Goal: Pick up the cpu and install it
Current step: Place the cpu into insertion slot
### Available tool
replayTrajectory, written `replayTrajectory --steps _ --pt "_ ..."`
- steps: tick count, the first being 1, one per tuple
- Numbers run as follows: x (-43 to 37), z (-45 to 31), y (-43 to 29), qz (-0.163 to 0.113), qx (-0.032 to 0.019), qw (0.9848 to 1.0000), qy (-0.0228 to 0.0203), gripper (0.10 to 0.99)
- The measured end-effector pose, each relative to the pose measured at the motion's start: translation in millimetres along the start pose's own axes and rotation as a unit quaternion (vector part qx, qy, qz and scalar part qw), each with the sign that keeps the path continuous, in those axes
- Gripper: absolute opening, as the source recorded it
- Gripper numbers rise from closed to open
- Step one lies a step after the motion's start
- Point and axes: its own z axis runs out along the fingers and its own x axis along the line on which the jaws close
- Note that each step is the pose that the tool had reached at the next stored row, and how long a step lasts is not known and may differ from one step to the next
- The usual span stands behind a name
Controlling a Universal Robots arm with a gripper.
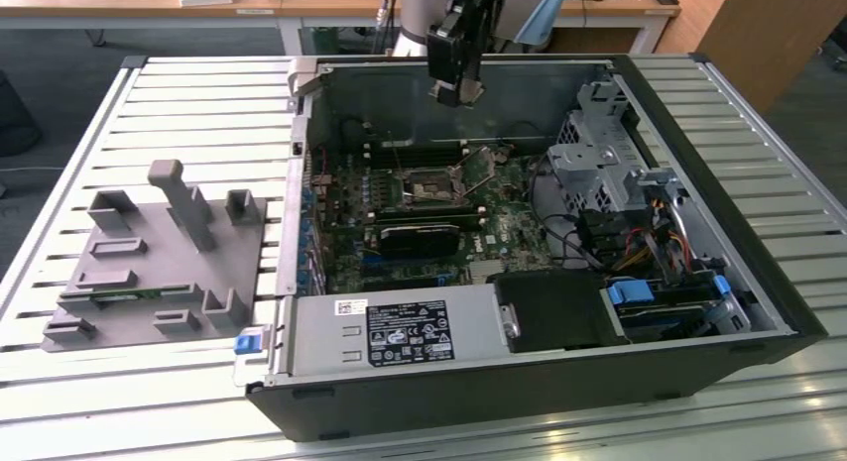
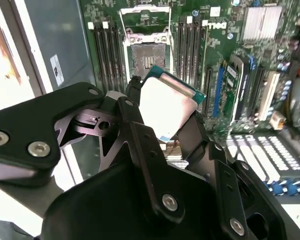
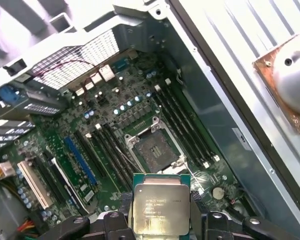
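Your fingers [image 2: 132, 112] were clamped on the cpu [image 3: 161, 207], hovering above the socket [image 3: 154, 149] in the case [image 1: 662, 382].

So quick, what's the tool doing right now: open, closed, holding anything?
The tool is closed on the cpu, holding it in the air over the motherboard's empty socket.

Open computer case [image 1: 530, 387] on slatted table [image 1: 198, 104], grey tray [image 1: 166, 268] just beside.
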Motion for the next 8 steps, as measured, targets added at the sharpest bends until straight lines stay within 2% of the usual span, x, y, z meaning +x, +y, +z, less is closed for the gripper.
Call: replayTrajectory --steps 4,8 --pt "0.0 0.6 0.0 0.037 0.0006 0.9993 -0.0018 0.541" --pt "-0.1 1.1 0.0 0.071 0.0012 0.9975 -0.0034 0.541"
